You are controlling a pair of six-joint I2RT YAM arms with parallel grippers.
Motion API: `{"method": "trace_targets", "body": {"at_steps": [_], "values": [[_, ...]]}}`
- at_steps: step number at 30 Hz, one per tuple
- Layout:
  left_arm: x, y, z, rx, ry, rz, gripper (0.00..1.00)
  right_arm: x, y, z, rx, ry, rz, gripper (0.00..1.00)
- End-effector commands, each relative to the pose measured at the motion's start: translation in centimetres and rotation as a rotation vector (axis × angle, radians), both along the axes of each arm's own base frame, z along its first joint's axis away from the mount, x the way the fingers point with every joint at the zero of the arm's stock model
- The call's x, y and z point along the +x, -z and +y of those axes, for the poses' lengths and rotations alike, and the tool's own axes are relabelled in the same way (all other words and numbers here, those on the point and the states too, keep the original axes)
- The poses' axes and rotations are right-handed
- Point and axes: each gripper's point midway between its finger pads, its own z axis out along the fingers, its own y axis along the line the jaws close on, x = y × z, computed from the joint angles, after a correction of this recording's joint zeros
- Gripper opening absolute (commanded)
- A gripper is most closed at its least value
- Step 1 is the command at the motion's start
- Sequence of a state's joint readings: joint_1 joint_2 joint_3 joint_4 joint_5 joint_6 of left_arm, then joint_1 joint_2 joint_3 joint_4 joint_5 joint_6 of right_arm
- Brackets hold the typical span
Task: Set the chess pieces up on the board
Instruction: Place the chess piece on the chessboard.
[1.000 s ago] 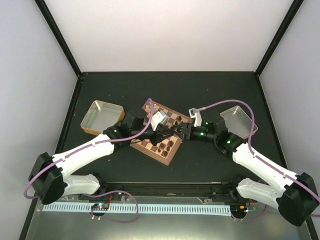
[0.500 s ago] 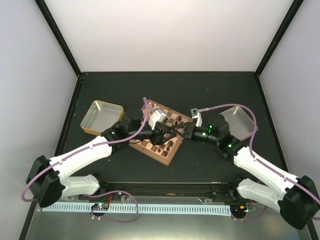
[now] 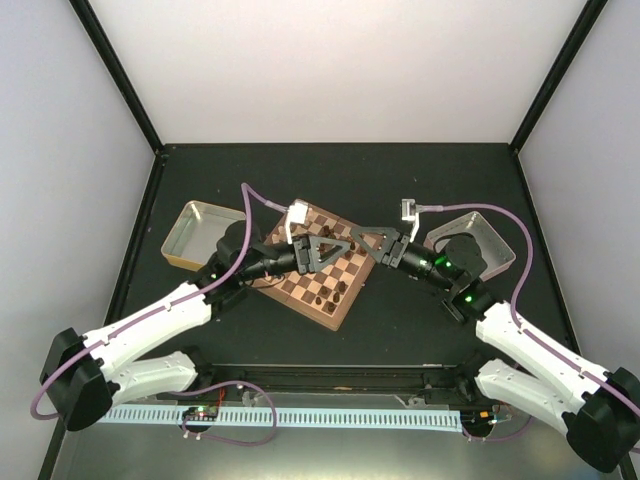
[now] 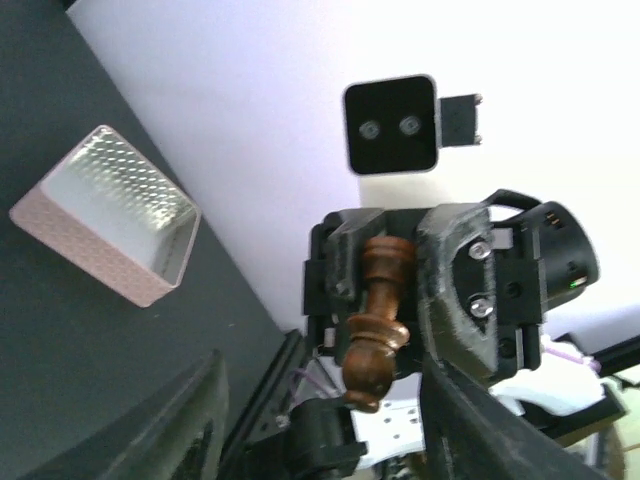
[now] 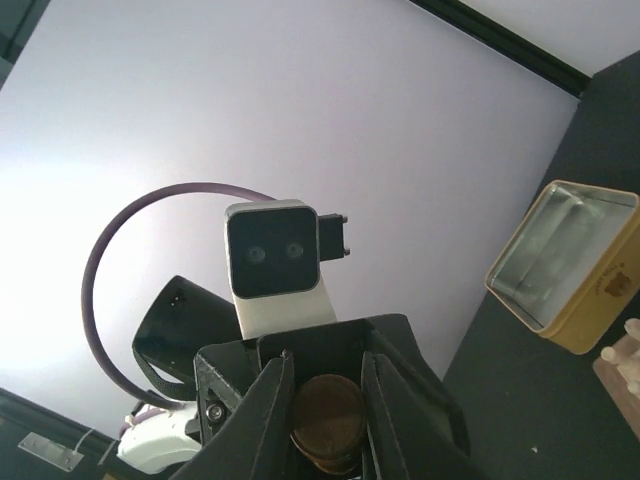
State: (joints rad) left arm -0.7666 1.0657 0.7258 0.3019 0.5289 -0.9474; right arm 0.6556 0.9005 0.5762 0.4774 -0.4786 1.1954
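The board (image 3: 336, 320) lies mid-table with dark chess pieces (image 3: 330, 292) on its near squares. Both grippers are raised above it, tip to tip. My right gripper (image 3: 366, 243) is shut on a dark brown chess piece (image 5: 326, 418), whose round base faces the right wrist camera. In the left wrist view the same piece (image 4: 377, 318) hangs between the right gripper's fingers (image 4: 458, 290). My left gripper (image 3: 320, 250) is open, its fingers (image 4: 195, 420) spread wide to either side of the piece and not touching it. Pale pieces (image 5: 629, 340) show at the board's edge.
A gold-sided metal tray (image 3: 203, 234) stands left of the board and also shows in the right wrist view (image 5: 563, 262). A second metal tray (image 3: 478, 245) stands to the right, under the right arm, and also shows in the left wrist view (image 4: 108, 216). Black frame rails edge the table.
Both grippers have risen off the board and turned to face each other, tips meeting above its far half. The right gripper carries a dark piece up between the left gripper's open fingers.
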Motion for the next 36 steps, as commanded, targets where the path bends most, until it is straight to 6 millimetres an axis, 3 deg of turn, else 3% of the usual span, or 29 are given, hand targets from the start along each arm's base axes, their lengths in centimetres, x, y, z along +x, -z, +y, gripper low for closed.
{"method": "trace_targets", "body": {"at_steps": [1,4,8,21,24,28,32,36], "values": [[-0.7,-3.9,0.5,-0.136,0.023,-0.046,0.51,-0.3,-2.2,-0.3,0.066,-0.003,-0.055,0.12],[-1.0,-4.4,0.5,-0.153,0.035,-0.067,0.43,-0.3,-1.9,-0.3,0.069,-0.002,-0.047,0.12],[-1.2,-4.7,0.3,-0.156,0.055,-0.070,0.22,-0.2,-1.8,-0.3,0.070,-0.002,-0.042,0.12],[-1.6,-5.4,-0.6,-0.165,0.117,-0.094,0.28,0.1,-1.1,0.0,0.056,0.000,-0.028,0.12],[-1.2,-5.2,-0.6,-0.156,0.103,-0.096,0.23,0.2,-1.0,0.1,0.051,-0.005,-0.024,0.12],[-0.3,-4.7,-0.2,-0.112,0.035,-0.116,0.07,0.3,-0.4,0.1,0.034,0.000,-0.018,0.13],[0.7,-2.8,0.6,0.043,-0.032,-0.114,0.02,0.9,0.9,-0.3,-0.017,0.049,0.011,0.37],[1.2,1.3,2.9,0.295,-0.113,-0.073,0.02,1.8,3.2,-1.6,-0.117,0.157,0.037,0.58]]}}
